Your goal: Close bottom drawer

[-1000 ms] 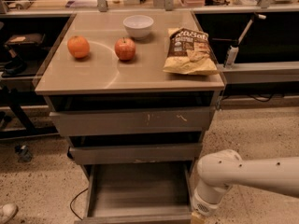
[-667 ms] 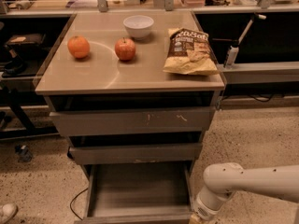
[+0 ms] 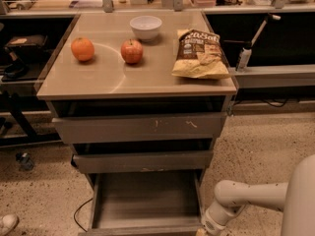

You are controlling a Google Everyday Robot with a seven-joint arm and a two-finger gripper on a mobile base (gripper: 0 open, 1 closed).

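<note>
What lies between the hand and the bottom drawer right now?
Nothing shows there. In the camera view the hand sits at the bottom drawer's right front corner, by the frame's lower edge.

- The bottom drawer (image 3: 145, 200) stands pulled well out, its shallow wood-grain tray open to view.
- The gripper (image 3: 203, 230) sits at the lower edge of the view, just beside the drawer's front right corner.
- The white arm (image 3: 251, 195) reaches in from the right.
- Above are the middle drawer (image 3: 142, 161) and the top drawer (image 3: 140, 128), whose front has white scuffs.
- On the bench (image 3: 98, 80) are an orange (image 3: 82, 48), an apple (image 3: 132, 51), a white bowl (image 3: 145, 26) and a chip bag (image 3: 199, 54).
</note>
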